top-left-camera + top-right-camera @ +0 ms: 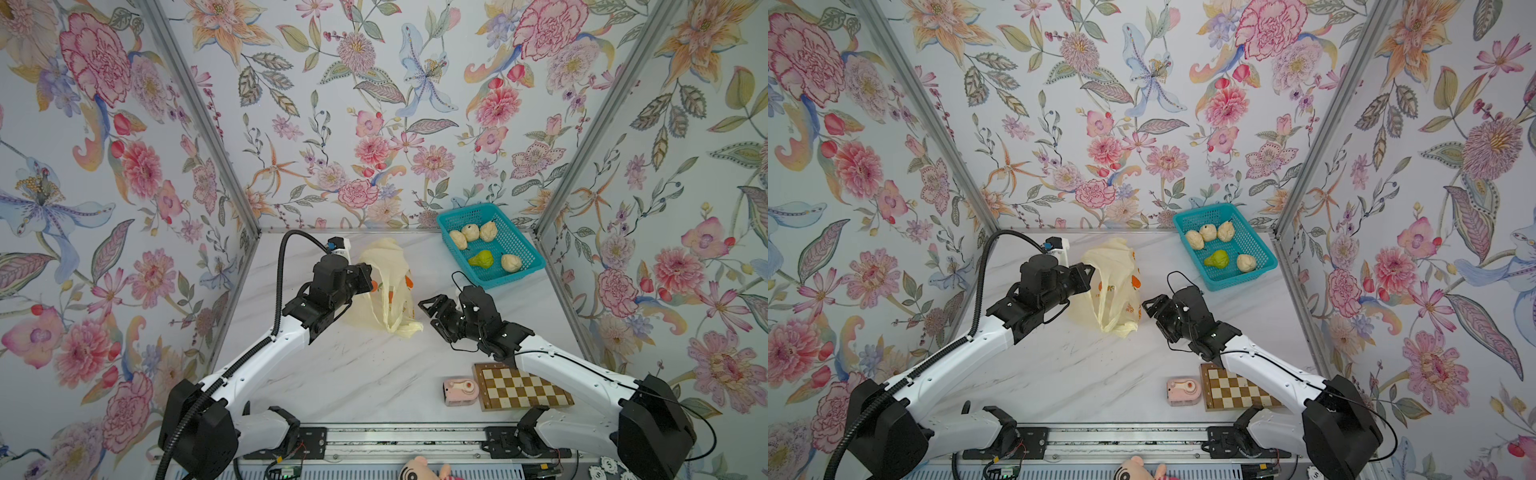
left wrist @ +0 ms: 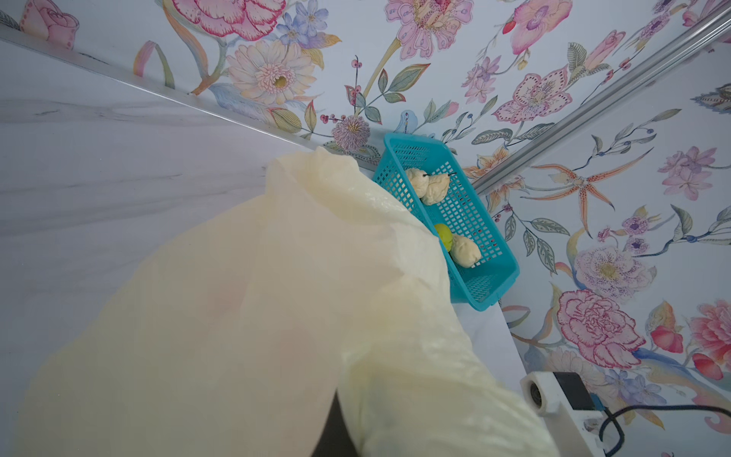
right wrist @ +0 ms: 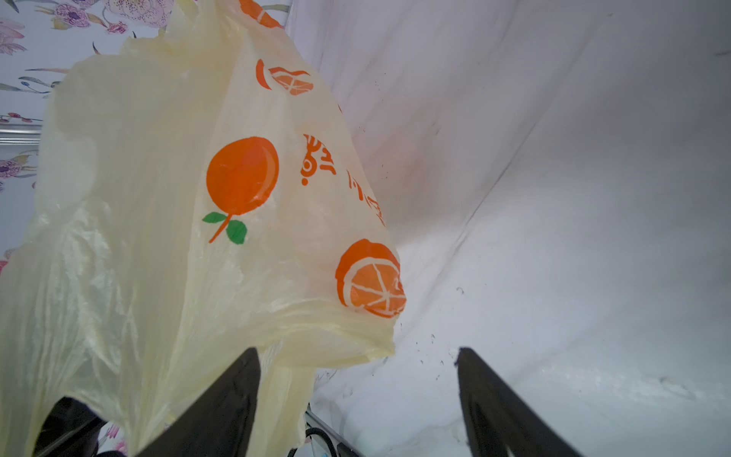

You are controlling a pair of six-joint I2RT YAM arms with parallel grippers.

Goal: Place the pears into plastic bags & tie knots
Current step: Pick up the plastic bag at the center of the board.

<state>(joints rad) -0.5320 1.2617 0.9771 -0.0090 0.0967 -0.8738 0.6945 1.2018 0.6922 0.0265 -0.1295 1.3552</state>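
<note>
The pale-yellow plastic bag (image 1: 388, 286) with orange fruit prints hangs crumpled at mid-table, and my left gripper (image 1: 368, 277) is shut on its left side. In the left wrist view the bag (image 2: 257, 296) drapes over the jaws, with only a dark sliver of a finger (image 2: 332, 429) showing. My right gripper (image 1: 432, 309) is open just right of the bag, and the bag's corner (image 3: 356, 336) hangs by its left finger (image 3: 229, 395). Several pears lie in the teal basket (image 1: 465, 209): cream ones (image 1: 470, 232) and a yellow-green one (image 1: 481, 259).
A small chessboard (image 1: 519, 388) and a pink toy (image 1: 459, 390) lie near the front right, under my right arm. A white device (image 1: 338, 245) with a cable is mounted on my left wrist. A plush toy (image 1: 419, 467) sits at the front rail. Floral walls close in three sides.
</note>
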